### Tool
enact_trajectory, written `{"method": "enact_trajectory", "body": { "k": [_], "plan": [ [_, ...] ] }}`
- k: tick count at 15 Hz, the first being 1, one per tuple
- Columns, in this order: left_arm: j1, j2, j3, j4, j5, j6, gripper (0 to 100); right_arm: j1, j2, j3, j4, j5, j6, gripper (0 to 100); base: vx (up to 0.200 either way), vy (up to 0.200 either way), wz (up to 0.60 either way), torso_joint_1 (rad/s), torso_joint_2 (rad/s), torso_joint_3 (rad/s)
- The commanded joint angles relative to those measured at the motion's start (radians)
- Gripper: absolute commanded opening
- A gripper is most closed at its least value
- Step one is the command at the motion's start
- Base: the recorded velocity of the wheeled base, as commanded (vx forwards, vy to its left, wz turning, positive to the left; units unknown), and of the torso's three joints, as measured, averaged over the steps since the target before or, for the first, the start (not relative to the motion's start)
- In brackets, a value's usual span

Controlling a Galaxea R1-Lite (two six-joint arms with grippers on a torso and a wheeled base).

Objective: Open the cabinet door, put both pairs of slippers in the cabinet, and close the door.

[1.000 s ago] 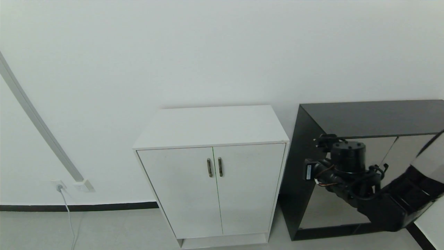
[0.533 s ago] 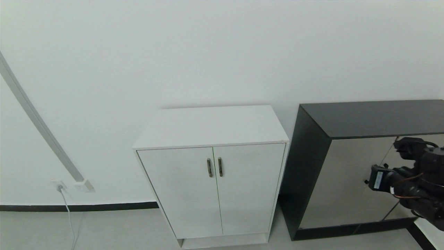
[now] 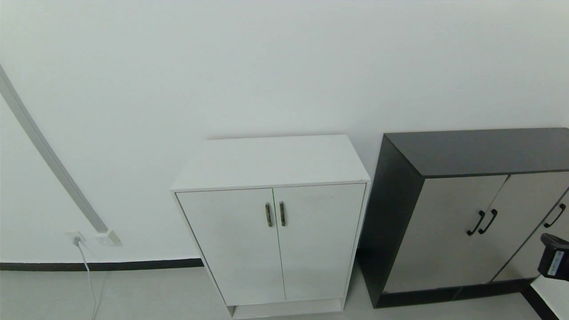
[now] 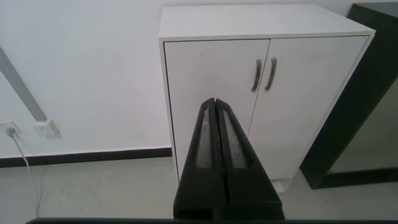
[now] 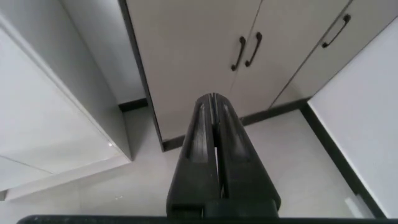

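The white cabinet (image 3: 271,164) stands against the wall in the middle of the head view, both doors shut, with two upright metal handles (image 3: 275,214) at the seam. My left gripper (image 4: 215,101) is shut with nothing in it; it hangs some way in front of the white cabinet (image 4: 211,62), pointing at its left door. My right gripper (image 5: 213,96) is also shut and holds nothing, low in front of the black cabinet (image 5: 186,37). A black piece of the right arm (image 3: 553,262) shows at the right edge of the head view.
The black cabinet (image 3: 471,151) with grey doors and black handles (image 3: 482,222) stands close to the right of the white one. A white wall (image 5: 367,118) closes in its far side. A socket with a cable (image 3: 76,241) and a slanted conduit (image 3: 44,151) are at left. Grey floor (image 3: 133,293) lies in front.
My right arm has swung to the right, almost out of the head view, uncovering the black cabinet's doors. The white cabinet is unchanged.
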Motion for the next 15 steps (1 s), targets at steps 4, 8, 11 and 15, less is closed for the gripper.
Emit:
{"method": "enact_trajectory", "body": {
  "k": [4, 8, 11, 15],
  "plan": [
    [0.0, 0.001, 0.0, 0.0, 0.0, 0.0, 0, -0.005, -0.215, 0.098, 0.132, 0.086, 0.004, 0, 0.0, 0.0, 0.0, 0.0, 0.0, 0.0],
    [0.0, 0.001, 0.0, 0.0, 0.0, 0.0, 0, -0.003, -0.402, 0.098, 0.425, 0.183, 0.004, 0, 0.0, 0.0, 0.0, 0.0, 0.0, 0.0],
    [0.0, 0.001, 0.0, 0.0, 0.0, 0.0, 0, 0.0, -0.541, 0.098, 0.649, 0.273, -0.002, 0, 0.0, 0.0, 0.0, 0.0, 0.0, 0.0],
    [0.0, 0.001, 0.0, 0.0, 0.0, 0.0, 0, 0.015, -0.696, 0.098, 0.83, 0.309, -0.004, 0, 0.0, 0.0, 0.0, 0.0, 0.0, 0.0]
  ]
}}
